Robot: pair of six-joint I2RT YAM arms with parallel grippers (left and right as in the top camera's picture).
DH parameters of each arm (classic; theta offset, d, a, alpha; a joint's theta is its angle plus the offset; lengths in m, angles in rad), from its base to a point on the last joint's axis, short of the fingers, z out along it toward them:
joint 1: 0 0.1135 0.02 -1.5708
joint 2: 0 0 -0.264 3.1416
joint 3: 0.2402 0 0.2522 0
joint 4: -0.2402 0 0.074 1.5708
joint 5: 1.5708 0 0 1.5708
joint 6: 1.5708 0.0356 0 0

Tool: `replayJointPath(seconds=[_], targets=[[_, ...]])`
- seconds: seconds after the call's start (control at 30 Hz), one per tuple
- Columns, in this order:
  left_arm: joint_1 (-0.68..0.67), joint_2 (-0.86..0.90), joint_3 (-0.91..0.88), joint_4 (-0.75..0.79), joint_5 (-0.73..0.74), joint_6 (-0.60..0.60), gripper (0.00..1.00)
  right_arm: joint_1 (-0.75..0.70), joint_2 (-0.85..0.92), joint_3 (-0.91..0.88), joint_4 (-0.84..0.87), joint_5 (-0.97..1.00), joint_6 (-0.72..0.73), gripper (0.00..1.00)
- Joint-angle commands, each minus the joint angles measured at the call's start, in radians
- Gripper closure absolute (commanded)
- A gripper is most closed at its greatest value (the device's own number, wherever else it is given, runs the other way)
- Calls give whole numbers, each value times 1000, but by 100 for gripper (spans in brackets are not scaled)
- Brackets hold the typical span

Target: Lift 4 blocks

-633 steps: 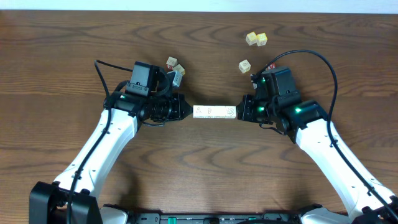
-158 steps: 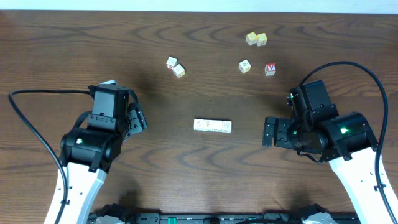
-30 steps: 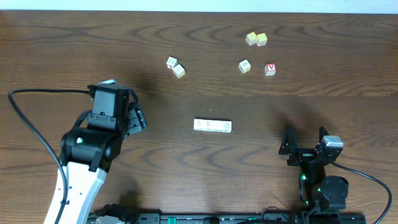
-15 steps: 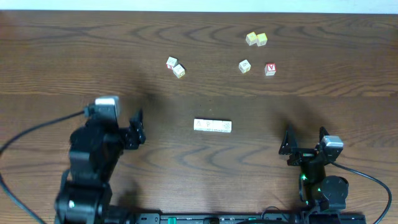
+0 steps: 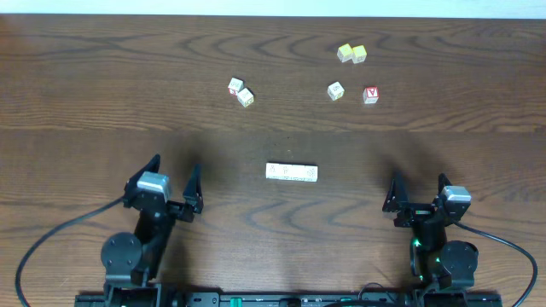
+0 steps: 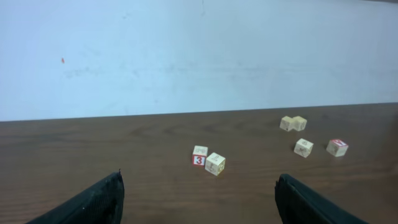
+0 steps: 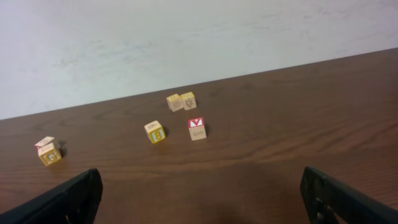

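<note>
The left gripper (image 5: 175, 169) is seen spread wide and empty near the front table edge; the right gripper (image 5: 418, 182) is likewise spread, with nothing held. Between them, slightly farther out, the blocks (image 5: 292, 172) are laid as one short bar on the table (image 5: 85, 102), untouched. Loose cubes (image 5: 336, 89) are scattered beyond

Matte black left gripper (image 5: 174, 167) and right gripper (image 5: 418, 180); grey box (image 5: 153, 182) behind each jaw pair, black cables (image 5: 51, 247) looping behind, green light (image 5: 415, 245) behind right jaws.
</note>
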Motion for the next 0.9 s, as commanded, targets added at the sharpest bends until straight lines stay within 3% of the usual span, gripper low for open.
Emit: replayJointPath(seconds=[0.0, 0.23, 0.57, 0.87], targets=[[19, -115, -89, 57, -33, 13, 22, 8, -7, -3, -4, 6, -10, 1], [57, -220, -161, 80, -34, 9, 22, 8, -7, -3, -4, 6, -10, 1], [61, -225, -186, 89, -34, 5, 22, 8, -7, -3, -4, 6, -10, 1], [61, -225, -186, -160, -54, 6, 22, 8, -7, -3, -4, 6, -10, 1]])
